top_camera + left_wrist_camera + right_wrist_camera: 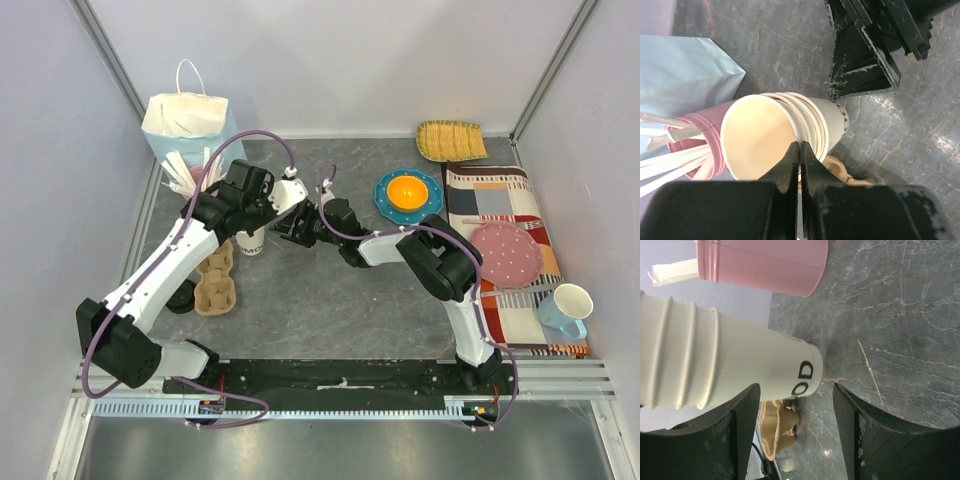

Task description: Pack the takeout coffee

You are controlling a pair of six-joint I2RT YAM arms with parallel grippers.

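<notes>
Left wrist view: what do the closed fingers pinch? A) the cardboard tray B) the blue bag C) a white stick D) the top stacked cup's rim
D: the left gripper is shut on the rim of the innermost of the stacked paper cups.

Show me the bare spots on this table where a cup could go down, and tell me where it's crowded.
Largest bare patch: table front centre, between the cardboard cup carrier and the right arm. Another: the back strip between the paper bag and the woven tray. Crowded: around the stacked cups and the placemat's near half.
</notes>
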